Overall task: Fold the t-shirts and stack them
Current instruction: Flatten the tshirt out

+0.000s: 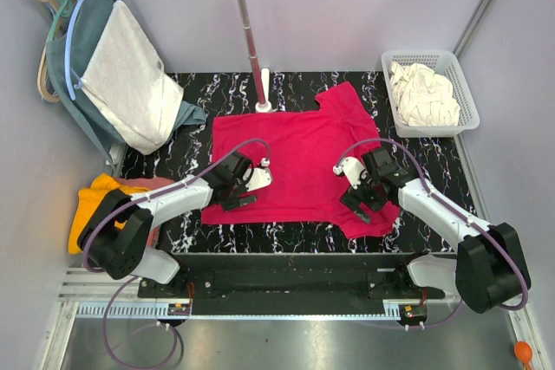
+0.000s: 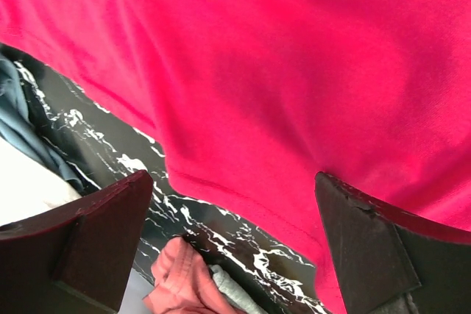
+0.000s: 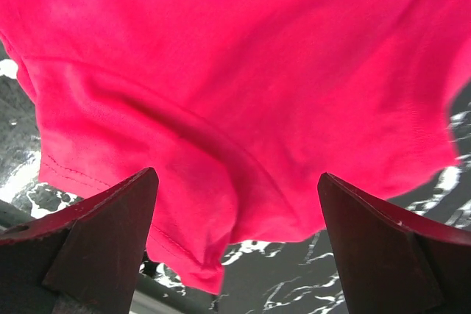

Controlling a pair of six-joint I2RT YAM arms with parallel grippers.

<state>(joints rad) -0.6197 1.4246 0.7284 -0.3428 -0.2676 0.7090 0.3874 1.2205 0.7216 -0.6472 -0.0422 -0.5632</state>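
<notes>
The crimson-pink t-shirt [image 1: 295, 158] is spread flat on the black marbled table [image 1: 186, 93], beneath the left gripper [image 1: 237, 197] and right gripper [image 1: 361, 205]. Both are held wide open, with nothing gripped. Beyond the right gripper, a white basket [image 1: 464, 97] is set against grey walls [image 1: 347, 6].

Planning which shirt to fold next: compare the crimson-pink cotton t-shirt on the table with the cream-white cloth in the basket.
The crimson-pink cotton t-shirt lies spread flat on the black marbled table; the cream-white cloth sits crumpled in the white plastic basket. The t-shirt is vivid, the cloth pale. Both are soft fabric, not yet folded.
</notes>
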